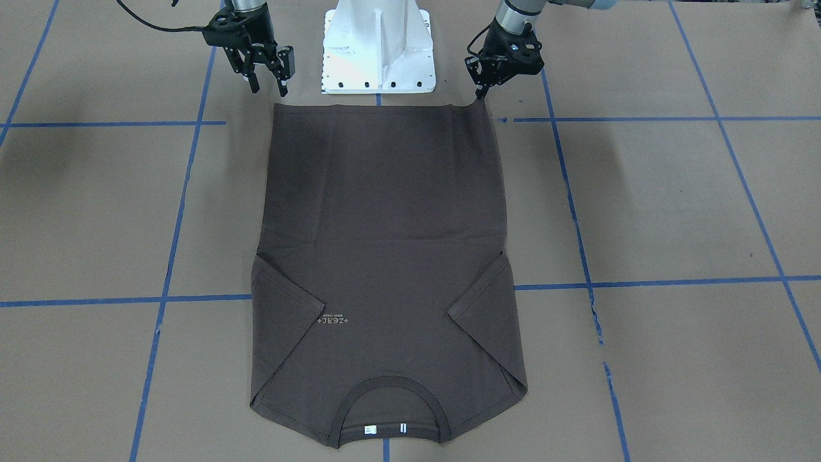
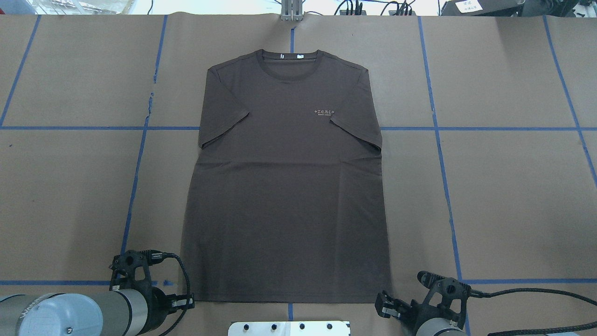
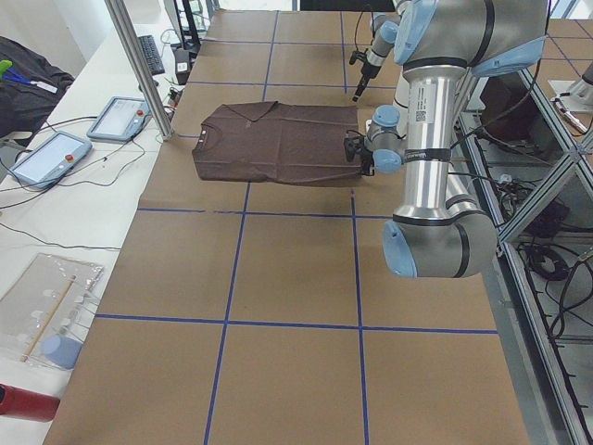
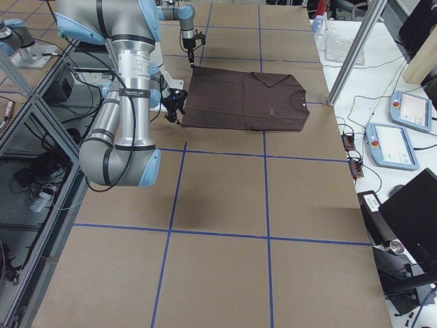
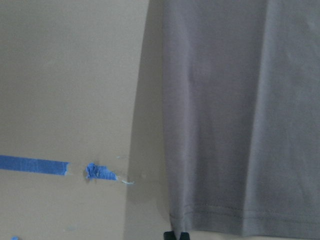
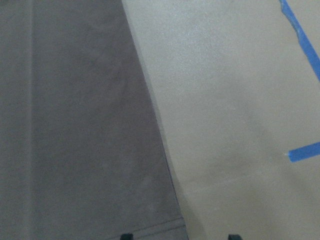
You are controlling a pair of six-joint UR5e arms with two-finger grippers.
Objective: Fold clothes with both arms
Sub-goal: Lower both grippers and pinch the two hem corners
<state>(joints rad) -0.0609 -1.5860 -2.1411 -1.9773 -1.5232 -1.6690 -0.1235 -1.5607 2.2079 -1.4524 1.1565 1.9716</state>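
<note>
The dark brown T-shirt (image 1: 385, 224) lies flat and face up on the brown paper table, collar away from the robot and hem towards its base; it also shows in the overhead view (image 2: 284, 186). Both sleeves are folded in over the chest. My left gripper (image 1: 480, 95) is shut on the hem corner on its side, which is slightly raised; the left wrist view shows its fingertips (image 5: 176, 235) together at that corner. My right gripper (image 1: 268, 88) is open just above the other hem corner. In the right wrist view its fingertips (image 6: 126, 236) stand apart on either side of the shirt's edge (image 6: 75, 125).
The white pedestal base (image 1: 378, 45) stands just behind the hem between the two arms. Blue tape lines (image 1: 192, 298) cross the paper-covered table. Tablets (image 3: 51, 153) and cables lie on a side bench beyond the collar end.
</note>
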